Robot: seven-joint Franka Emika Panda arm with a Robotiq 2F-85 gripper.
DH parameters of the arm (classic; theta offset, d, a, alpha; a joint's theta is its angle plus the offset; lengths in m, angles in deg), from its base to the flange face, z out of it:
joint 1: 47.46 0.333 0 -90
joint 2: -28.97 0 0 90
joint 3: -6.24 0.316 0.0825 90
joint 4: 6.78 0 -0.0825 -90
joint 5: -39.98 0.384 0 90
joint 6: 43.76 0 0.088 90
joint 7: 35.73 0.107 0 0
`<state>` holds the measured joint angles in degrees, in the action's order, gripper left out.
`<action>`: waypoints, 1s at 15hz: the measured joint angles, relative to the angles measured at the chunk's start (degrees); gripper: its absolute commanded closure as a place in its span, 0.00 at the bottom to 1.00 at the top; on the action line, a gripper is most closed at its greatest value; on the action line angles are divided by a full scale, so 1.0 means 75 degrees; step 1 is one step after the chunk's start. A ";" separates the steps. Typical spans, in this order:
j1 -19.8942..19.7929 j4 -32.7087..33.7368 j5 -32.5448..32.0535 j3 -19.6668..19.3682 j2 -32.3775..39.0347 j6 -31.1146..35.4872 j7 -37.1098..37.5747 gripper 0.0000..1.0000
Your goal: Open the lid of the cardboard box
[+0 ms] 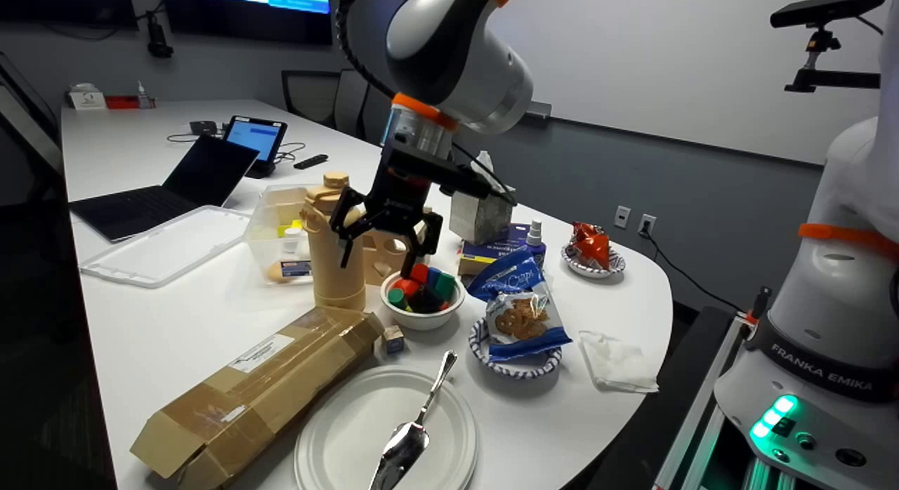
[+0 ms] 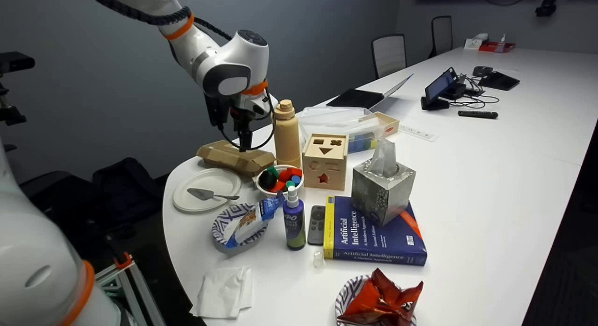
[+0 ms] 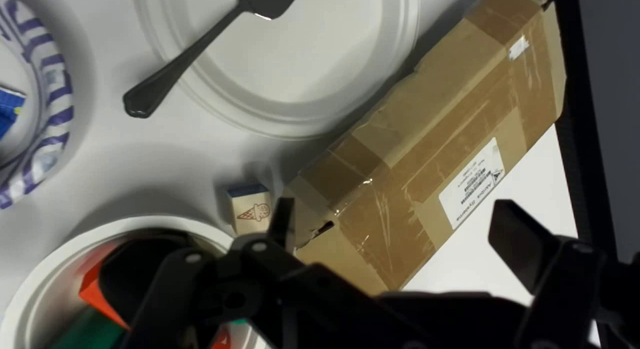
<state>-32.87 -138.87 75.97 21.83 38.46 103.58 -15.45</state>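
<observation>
The cardboard box (image 1: pixel 281 399) lies long and low on the table, closed. Its lid (image 1: pixel 223 386) is down flat, with brown tape and a white label. The box also shows in an exterior view (image 2: pixel 233 160) and fills the middle of the wrist view (image 3: pixel 425 114), with the lid (image 3: pixel 467 114) facing the camera. A small dark gap shows at the near end. My gripper (image 1: pixel 376 267) is open and empty, fingers pointing down, above the table near the box's end, bottle and bowl. In the wrist view the open fingers (image 3: pixel 392 216) stand apart with nothing between them.
A white plate (image 1: pixel 383 392) with a cake server (image 1: pixel 411 441) lies beside the box. A bowl of colored blocks (image 1: pixel 421 320), a small block (image 1: pixel 393 339), a tan bottle (image 1: pixel 337 265) and a wooden block toy (image 2: pixel 325 165) stand close by. The table edge runs past the box's far end.
</observation>
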 measured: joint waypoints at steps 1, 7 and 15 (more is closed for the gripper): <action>0.0006 0.0224 0.0076 0.0030 0.0357 0.0130 -0.0005 0.00; 0.0128 0.0986 0.0149 0.0151 0.1602 0.0512 0.0118 0.00; 0.0642 0.0589 0.0472 0.0334 0.1647 0.1201 0.1038 0.00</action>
<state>-28.06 -134.45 79.51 24.34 50.81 112.59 -7.66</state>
